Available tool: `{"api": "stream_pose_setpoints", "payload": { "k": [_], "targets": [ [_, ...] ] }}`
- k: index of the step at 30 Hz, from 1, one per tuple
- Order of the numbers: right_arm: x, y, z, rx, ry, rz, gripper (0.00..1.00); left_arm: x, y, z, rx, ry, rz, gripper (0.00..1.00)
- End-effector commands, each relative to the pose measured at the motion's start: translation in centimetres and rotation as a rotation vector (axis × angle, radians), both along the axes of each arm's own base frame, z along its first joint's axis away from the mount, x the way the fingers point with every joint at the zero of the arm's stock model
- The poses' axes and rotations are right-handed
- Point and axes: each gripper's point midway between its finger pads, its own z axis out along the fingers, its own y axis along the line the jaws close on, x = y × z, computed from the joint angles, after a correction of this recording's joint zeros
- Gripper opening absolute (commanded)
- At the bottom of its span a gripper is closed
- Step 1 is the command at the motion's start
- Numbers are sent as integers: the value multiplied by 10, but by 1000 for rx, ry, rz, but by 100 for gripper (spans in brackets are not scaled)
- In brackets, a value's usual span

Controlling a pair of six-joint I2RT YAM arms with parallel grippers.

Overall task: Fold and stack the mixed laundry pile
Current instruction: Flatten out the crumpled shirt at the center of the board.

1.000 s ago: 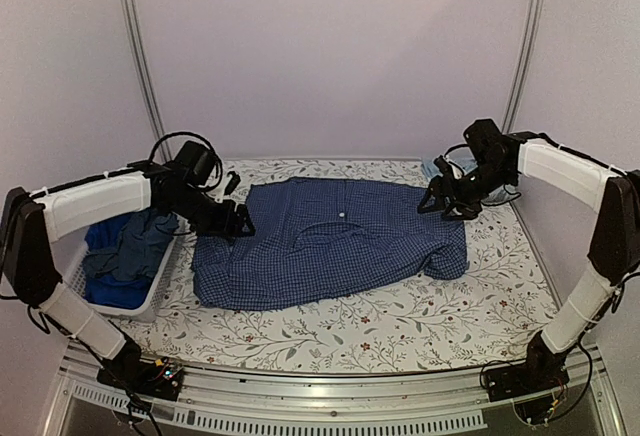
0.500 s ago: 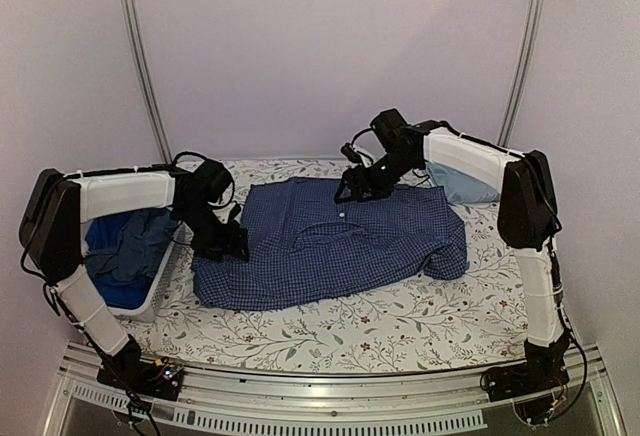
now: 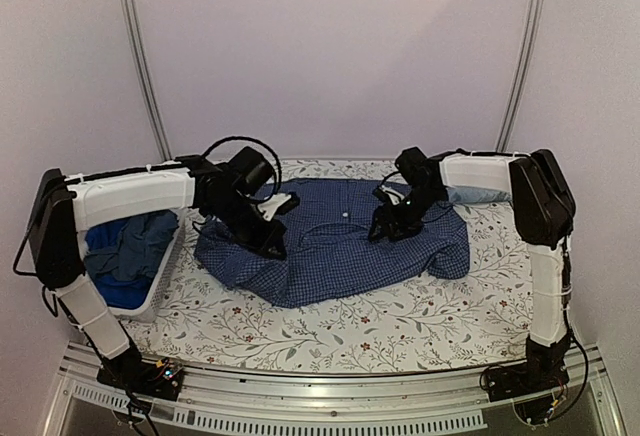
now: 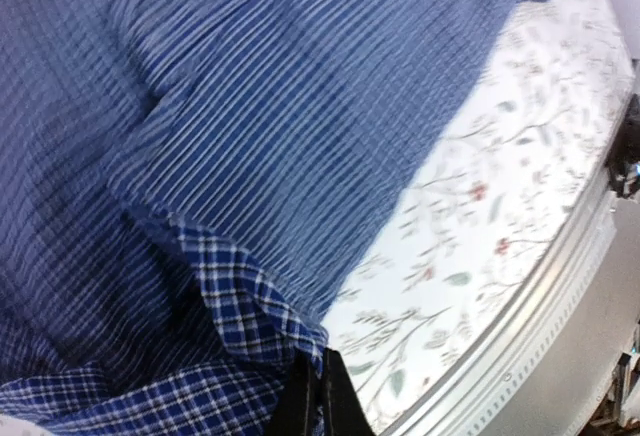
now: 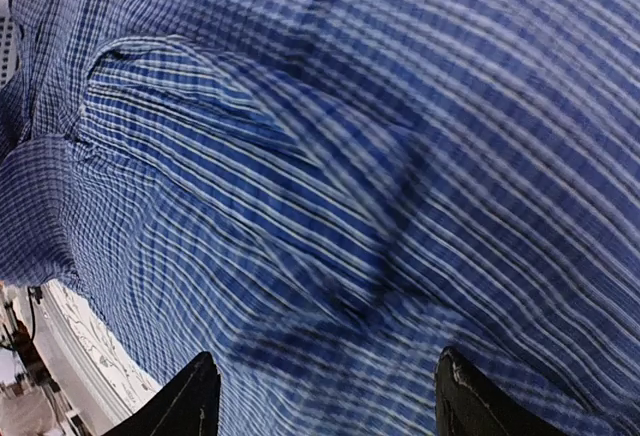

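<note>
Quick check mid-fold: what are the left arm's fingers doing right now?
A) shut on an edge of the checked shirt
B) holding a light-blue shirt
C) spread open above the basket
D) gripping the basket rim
A: in the left wrist view the left fingers are pressed together with a fold of the checked shirt pinched at its edge.

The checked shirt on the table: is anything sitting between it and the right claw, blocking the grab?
Nothing visible does. The right claw hangs open directly over the checked shirt, with only its fabric below. The left claw is shut on the shirt's left edge, well apart from the right one.
</note>
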Motion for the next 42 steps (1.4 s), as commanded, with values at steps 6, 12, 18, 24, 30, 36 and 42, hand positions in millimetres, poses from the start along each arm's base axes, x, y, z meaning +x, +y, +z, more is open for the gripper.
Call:
{"api": "stream_pose_setpoints", "payload": {
  "k": [6, 12, 18, 24, 30, 36, 42],
  "targets": [
    [-19, -48, 147, 181, -369, 2, 78, -48, -155, 115, -141, -561, -561, 1],
    [-72, -48, 191, 231, -509, 70, 78, -44, -106, 106, -195, -474, -445, 66],
    [-115, -8, 183, 208, -524, 258, 77, 15, 5, 77, -135, -385, 1, 80],
    [-153, 21, 144, 128, -467, 448, 75, 4, 15, 26, -163, -218, -5, 91],
    [-160, 20, 154, 175, -488, 420, 76, -13, -15, 1, -139, -352, -184, 100],
    [-166, 8, 145, 154, -480, 398, 82, -5, -47, -31, -27, -485, -333, 98],
    [-166, 7, 154, 187, -543, 383, 89, 20, -45, -30, 124, -497, -323, 1]
  ]
}}
